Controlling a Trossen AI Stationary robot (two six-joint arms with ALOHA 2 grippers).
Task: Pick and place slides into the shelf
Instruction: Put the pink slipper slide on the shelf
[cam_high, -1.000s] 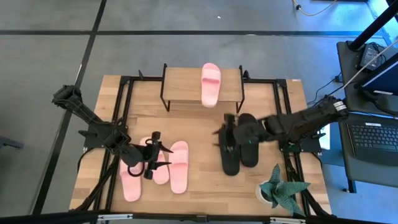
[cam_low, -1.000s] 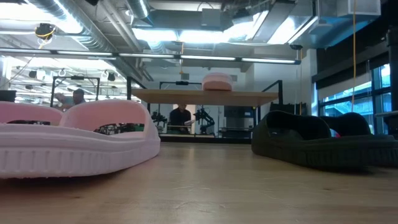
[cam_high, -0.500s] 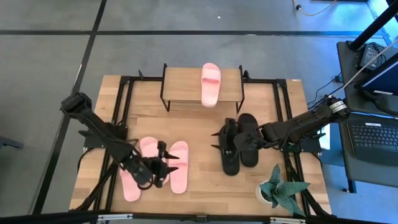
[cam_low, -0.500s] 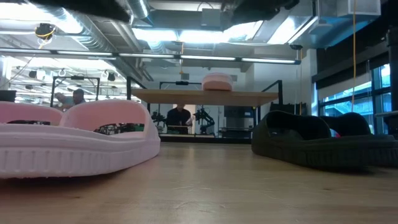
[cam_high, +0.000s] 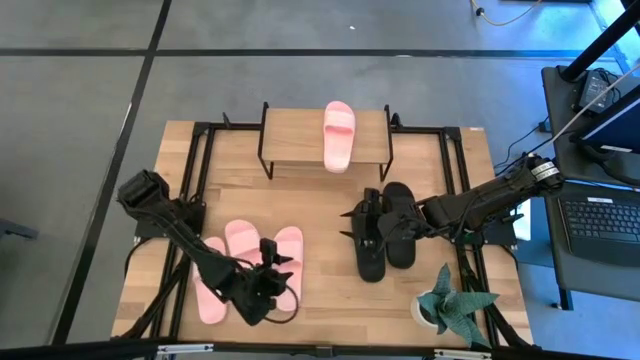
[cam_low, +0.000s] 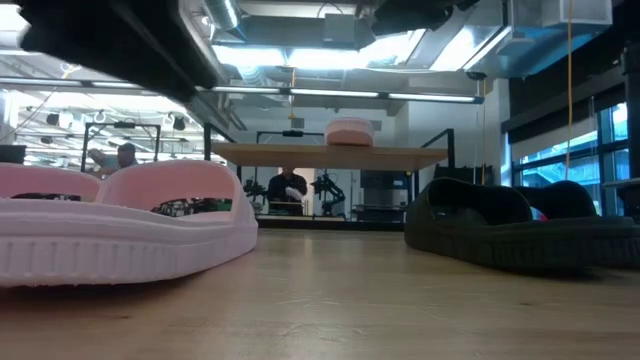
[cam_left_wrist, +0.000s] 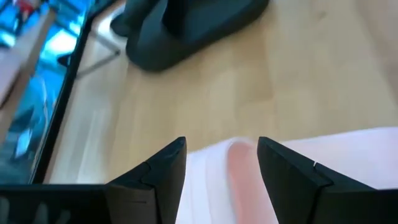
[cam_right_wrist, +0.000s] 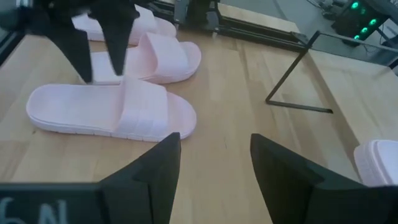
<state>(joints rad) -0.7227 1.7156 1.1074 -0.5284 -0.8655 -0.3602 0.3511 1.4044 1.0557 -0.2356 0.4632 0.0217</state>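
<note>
Slides (cam_high: 288, 265) near table's front edge (cam_high: 330, 341); shelf (cam_high: 300, 135) half free.

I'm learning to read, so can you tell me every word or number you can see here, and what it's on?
No text can be read on the light pink slide sandals, the black slide sandals or the small wooden-topped shelf.
Pale marks on the dark body of the right gripper, in the right wrist view: too blurred to read.
The open dark laptop beside the table: too small to read.
</note>
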